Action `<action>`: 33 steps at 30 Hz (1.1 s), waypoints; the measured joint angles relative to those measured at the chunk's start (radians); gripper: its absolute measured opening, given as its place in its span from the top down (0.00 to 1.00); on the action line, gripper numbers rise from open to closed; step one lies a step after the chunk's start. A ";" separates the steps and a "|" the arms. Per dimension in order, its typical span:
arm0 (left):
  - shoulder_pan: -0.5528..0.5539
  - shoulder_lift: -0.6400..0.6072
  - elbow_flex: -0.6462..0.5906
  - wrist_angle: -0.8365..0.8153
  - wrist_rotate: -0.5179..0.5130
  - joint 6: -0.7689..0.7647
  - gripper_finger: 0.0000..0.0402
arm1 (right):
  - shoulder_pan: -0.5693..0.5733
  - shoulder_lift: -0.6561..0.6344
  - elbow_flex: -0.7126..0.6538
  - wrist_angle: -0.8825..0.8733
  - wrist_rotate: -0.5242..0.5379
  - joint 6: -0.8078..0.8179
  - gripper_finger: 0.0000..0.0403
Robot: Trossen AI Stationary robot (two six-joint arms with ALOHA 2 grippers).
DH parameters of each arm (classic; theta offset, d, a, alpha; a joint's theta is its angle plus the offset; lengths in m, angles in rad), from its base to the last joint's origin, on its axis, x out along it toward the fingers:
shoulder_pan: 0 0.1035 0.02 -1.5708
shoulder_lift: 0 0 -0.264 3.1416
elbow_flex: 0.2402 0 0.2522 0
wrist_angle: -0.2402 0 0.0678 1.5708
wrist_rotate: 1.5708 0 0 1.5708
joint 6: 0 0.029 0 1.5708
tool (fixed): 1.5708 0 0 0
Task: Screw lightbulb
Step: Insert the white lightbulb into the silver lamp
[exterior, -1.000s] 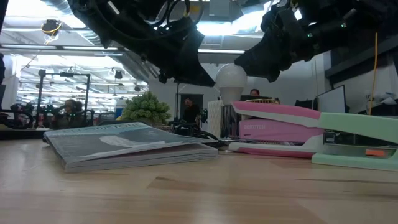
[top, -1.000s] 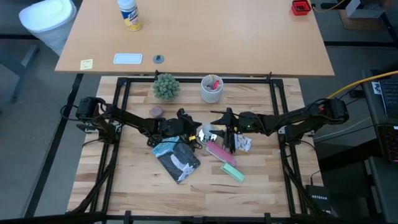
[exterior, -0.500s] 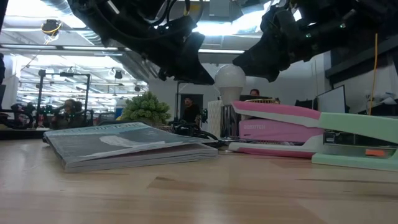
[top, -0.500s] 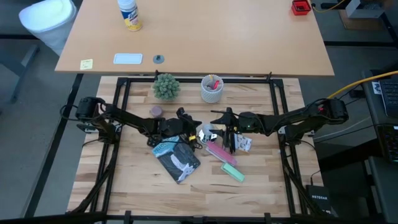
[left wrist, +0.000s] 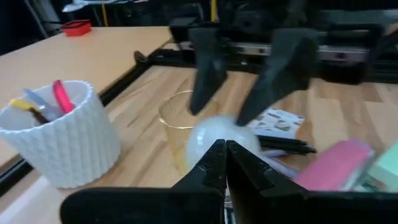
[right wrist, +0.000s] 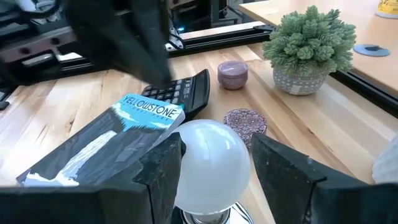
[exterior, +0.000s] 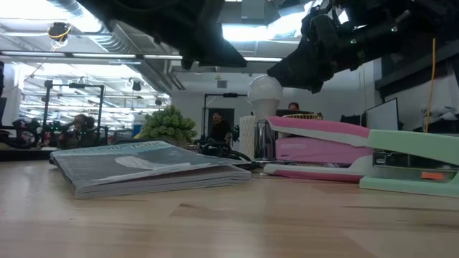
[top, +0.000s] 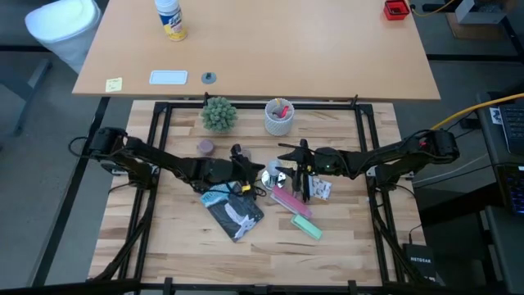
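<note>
- The lightbulb (right wrist: 210, 160) is glossy white with a silvery base
- Both claws, left claw (left wrist: 224, 163) and right claw (right wrist: 214, 168), are black
- The bench (top: 344, 246) is pale wood with a visible plank grain, framed in black rails
- The book (right wrist: 99, 149) has a dark grey-and-white cover with a turquoise band lettered in white
- One stapler (exterior: 326, 149) is pink, the other stapler (exterior: 416, 172) mint green
- The ribbed cup (left wrist: 59, 143) is white, holding pink, yellow and blue items
- The plant (right wrist: 309, 37) is green in a speckled grey pot
- The small jar (right wrist: 232, 74) is mauve
- The glass (left wrist: 177, 127) is clear amber-tinted
- The coaster (right wrist: 245, 121) is brown with a dotted pattern
</note>
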 joint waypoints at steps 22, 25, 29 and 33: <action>-0.018 0.168 0.000 0.146 0.238 -0.077 1.00 | -0.003 0.000 0.001 0.003 0.050 0.000 0.50; -0.006 0.178 0.000 0.176 0.239 -0.063 1.00 | -0.003 0.000 0.001 0.001 0.046 0.000 0.50; -0.003 0.178 0.000 0.176 0.230 -0.053 1.00 | -0.002 0.000 0.001 -0.001 0.041 0.000 0.50; -0.003 0.178 0.000 0.151 0.199 -0.026 1.00 | -0.001 0.000 0.001 -0.001 -0.004 0.000 0.50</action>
